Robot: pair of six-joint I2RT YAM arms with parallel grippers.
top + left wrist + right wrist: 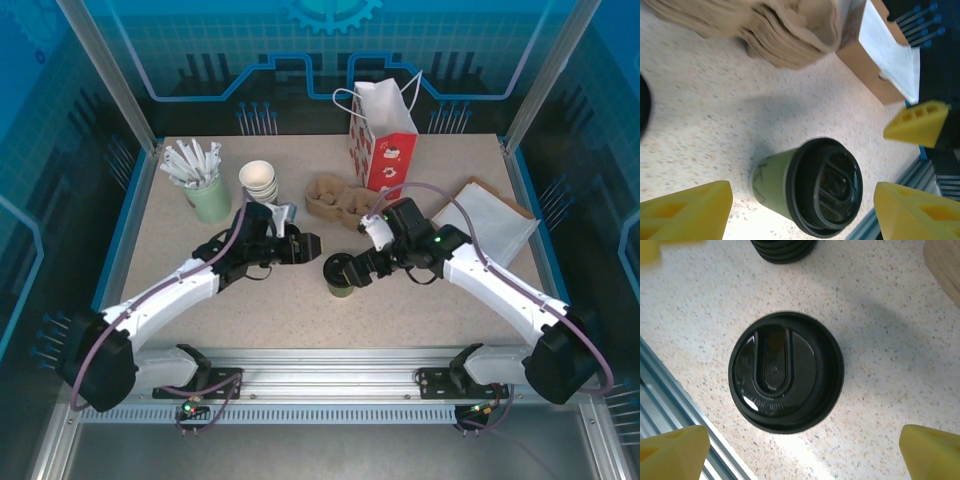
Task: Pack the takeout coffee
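Takeout coffee cup (340, 276), lid fitted, stands unpacked near the table (300, 312) near edge. Left gripper (308, 246) and right gripper (358, 268) are open and empty.

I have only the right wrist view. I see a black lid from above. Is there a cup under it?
Observer: Yes. In the left wrist view the lid sits on an olive-green cup.
Operator: Does the left pincer hold it?
Observer: No. The left pincer is open, with one finger on each side of the cup and a gap to it.
Operator: Is there a bag to pack it in?
Observer: Yes. In the top view a red and white bag stands upright at the far edge of the table, beside a cardboard carrier.
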